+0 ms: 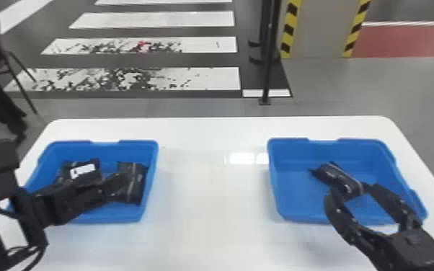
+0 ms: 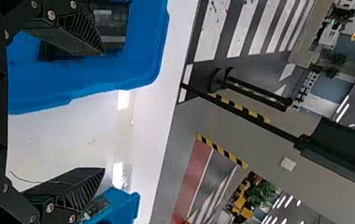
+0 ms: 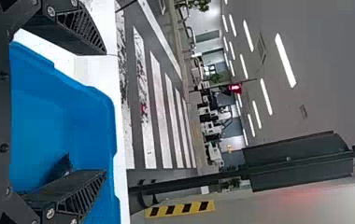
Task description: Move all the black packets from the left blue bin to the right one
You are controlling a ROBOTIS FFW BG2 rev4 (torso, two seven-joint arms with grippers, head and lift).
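Where the left blue bin stands: two black packets lie in it, so I judge the transfer incomplete.
Labelled packet: pale label up, beneath the arm; a blind descent could press it flat.
Unlabelled packet: beside the wall facing the table; a finger could catch the rim while seeking room there.
Left gripper: fingers wide, nothing between them; a shallow pinch might let slick wrapping slide free.
White table: spans both bins; a weak hold could drop a packet here in crossing.
Right blue bin: holds one black packet, near the fingertips; I cannot tell whether they touch.
Right gripper: fingers wide, at this bin; if wrapping clings to one, my withdrawal could drag the packet up the wall.
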